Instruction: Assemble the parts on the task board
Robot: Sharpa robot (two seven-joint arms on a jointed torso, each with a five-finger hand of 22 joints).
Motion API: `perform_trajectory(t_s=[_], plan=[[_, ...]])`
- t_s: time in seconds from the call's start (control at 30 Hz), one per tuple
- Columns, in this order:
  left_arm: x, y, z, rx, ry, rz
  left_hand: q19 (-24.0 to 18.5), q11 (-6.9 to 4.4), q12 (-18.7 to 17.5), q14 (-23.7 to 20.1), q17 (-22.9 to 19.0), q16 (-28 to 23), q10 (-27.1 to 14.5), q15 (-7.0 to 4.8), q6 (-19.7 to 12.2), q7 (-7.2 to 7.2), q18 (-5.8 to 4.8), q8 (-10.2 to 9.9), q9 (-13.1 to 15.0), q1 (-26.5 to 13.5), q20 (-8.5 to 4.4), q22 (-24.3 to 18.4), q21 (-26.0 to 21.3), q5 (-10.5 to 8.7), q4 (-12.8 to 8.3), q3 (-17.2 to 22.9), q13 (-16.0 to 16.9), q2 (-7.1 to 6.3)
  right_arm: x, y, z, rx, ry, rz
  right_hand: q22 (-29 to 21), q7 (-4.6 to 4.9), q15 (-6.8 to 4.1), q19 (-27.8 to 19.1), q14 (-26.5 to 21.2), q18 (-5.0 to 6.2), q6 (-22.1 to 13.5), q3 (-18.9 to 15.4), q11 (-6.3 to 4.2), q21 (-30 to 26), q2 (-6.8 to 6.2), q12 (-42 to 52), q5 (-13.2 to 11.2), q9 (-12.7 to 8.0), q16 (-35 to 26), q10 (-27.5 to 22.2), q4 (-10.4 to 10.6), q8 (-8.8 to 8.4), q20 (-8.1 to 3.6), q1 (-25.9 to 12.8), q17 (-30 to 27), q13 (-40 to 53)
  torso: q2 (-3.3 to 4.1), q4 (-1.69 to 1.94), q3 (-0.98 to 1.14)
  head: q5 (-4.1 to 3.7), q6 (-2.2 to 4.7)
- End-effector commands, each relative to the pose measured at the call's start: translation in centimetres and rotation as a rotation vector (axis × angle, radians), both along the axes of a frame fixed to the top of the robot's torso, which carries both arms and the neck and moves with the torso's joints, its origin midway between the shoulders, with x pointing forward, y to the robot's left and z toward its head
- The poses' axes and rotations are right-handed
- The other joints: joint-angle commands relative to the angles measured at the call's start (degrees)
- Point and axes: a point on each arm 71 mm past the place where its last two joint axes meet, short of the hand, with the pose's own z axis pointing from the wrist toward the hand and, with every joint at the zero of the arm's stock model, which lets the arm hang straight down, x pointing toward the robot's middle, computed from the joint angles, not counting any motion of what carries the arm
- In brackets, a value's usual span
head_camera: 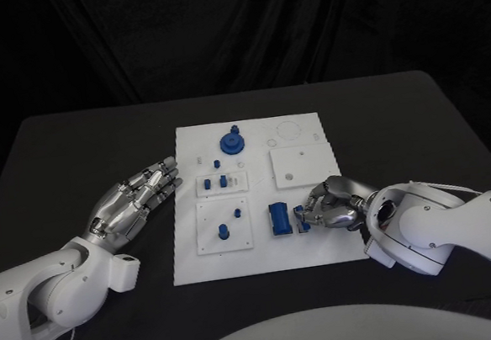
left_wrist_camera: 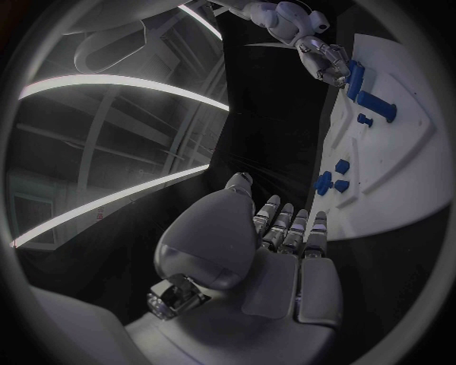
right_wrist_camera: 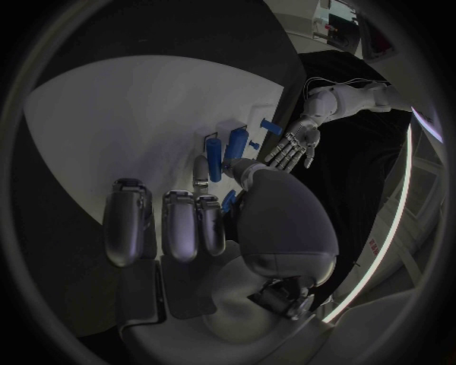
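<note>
Left hand [head_camera: 137,197] hovered flat and empty, fingers spread, beside the white board [head_camera: 196,261]; right hand [head_camera: 333,205] curled over its right edge, pinching a small blue piece [head_camera: 305,226].

the table [head_camera: 73,159] is plain black, matte, with no pattern. on it the task board [head_camera: 191,266] is white — its raised square panels the same white. the parts are blue: a round knobbed piece [head_camera: 231,143] near the board's far edge, small blocks [head_camera: 216,183] toward its left edge, a long bar [head_camera: 279,218] near its near right corner. both arms are white, left hand [head_camera: 137,198] and right hand [head_camera: 333,205] silver.
</note>
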Motion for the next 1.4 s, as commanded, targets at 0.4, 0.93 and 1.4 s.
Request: perform_trajectory(t_s=[0.4, 0.93, 1.4], plan=[[0.0, -0.12, 0.38, -0.044, -0.039, -0.003, 0.0, -0.03, 0.3, -0.1, 0.1, 0.3, 0.2, 0.44, 0.1, 1.27, 0.23, 0.3, 0.1, 0.9, 0.69, 0.1, 0.1, 0.3, -0.2, 0.5, 0.1, -0.12, 0.13, -0.09, 0.05, -0.032, -0.023, 0.005, 11.4, 0.35, 0.26, 2.1, 4.1, -0.77, 0.9, -12.8, 0.21, -0.2, 2.7, 0.3, -14.6, 0.9, -0.2, 6.0, 2.5, -2.02, 0.28, -8.2, 3.5, 15.1, -0.08, -0.01, 0.01, 0.17, -0.01], [0.0, -0.03, 0.27, -0.037, -0.028, -0.006, 0.1, 0.02, 0.3, 0.0, 0.1, 0.4, 0.1, 0.64, 0.1, 1.42, 0.19, 0.3, 0.1, 1.3, 0.86, 0.1, 0.1, 0.56, -0.6, 0.9, 0.1, -0.19, 0.16, -0.57, 0.55, -0.018, -0.086, -0.002, 11.4, -0.07, -0.09, 2.1, 4.2, -0.81, 1.1, -17.5, -0.2, 0.0, 6.13, 0.3, -1.2, 2.9, 0.1, 6.0, 2.0, -1.97, -0.1, -7.5, 3.7, 15.1, -0.04, -0.06, 0.02, 0.25, -0.01], [-0.01, -0.03, 0.2, -0.032, -0.02, -0.009, 0.1, 0.03, 0.3, 0.0, 0.1, 0.5, 0.1, 0.7, 0.1, 1.47, 0.18, 0.3, 0.1, 1.4, 0.9, 0.1, 0.1, 0.63, -0.7, 1.0, 0.1, -0.2, 0.02, -0.43, 0.36, -0.118, -0.083, 0.06, 11.0, 0.22, 0.13, 1.5, 3.7, -0.56, -1.7, -22.1, 0.07, -1.3, 3.57, 0.3, -4.4, 6.8, -0.9, 6.0, 2.3, 0.72, 0.13, -3.0, 1.6, 15.1, -0.06, -0.1, 0.0, 0.3, -0.01]])
